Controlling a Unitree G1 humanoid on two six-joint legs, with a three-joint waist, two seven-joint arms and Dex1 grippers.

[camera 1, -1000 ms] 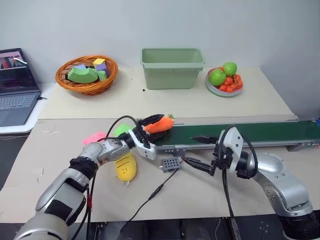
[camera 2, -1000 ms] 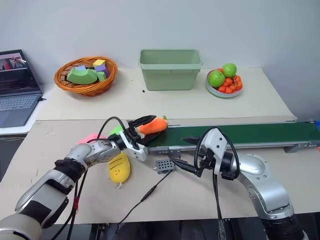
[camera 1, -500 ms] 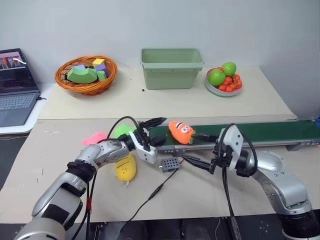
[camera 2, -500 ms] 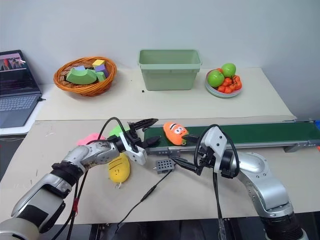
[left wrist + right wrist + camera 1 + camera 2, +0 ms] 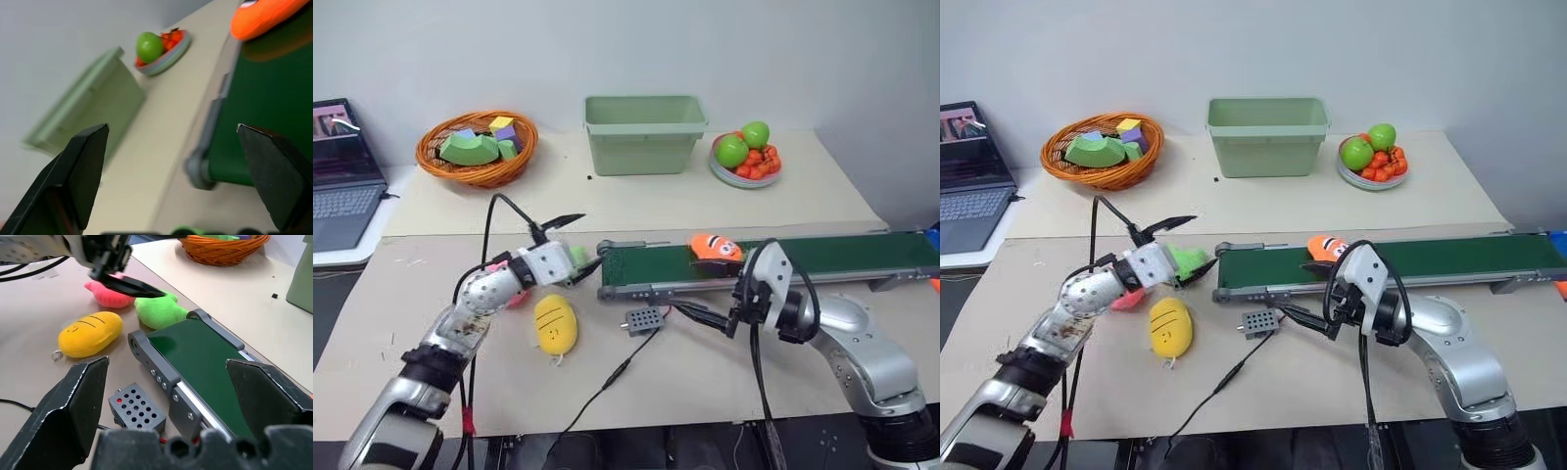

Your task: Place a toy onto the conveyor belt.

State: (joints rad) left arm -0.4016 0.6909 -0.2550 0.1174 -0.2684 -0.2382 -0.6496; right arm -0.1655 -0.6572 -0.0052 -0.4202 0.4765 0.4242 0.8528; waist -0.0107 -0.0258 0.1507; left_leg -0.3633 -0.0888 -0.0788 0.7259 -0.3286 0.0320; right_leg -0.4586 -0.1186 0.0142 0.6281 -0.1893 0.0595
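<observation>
- The left gripper [image 5: 570, 243] stands with its two black fingers spread wide and nothing between them. It hangs just off the near-left end of the conveyor belt [image 5: 773, 260], over the tabletop.
- Just beside that gripper lie a green plush [image 5: 1190, 260] and a pink plush [image 5: 1127, 298], the green one close to the belt's end roller.
- At about 6 o'clock from the left gripper a yellow oval plush [image 5: 555, 325] lies flat on the table, its drawn face up.
- The right gripper [image 5: 701, 295] is also released, fingers wide apart and empty. It hovers at the near edge of the belt frame, pointing toward the left gripper.
- A small grey perforated box [image 5: 644, 319] sits on the table between the two grippers, at about 8 o'clock from the right gripper, with a black cable [image 5: 607, 390] running from it toward the near table edge.
- The carrot toy [image 5: 716, 247] lies on the dark-green belt, free of both grippers, just behind the right gripper's wrist at about 12 o'clock from it.
- Farther back on the table stand a wicker basket [image 5: 477, 147] of foam blocks at 11 o'clock, a pale green bin [image 5: 644, 133] at 12 o'clock, and a bowl of fruit [image 5: 745, 156] at 1 o'clock.
- A laptop [image 5: 344, 172] sits open at the far left edge.
</observation>
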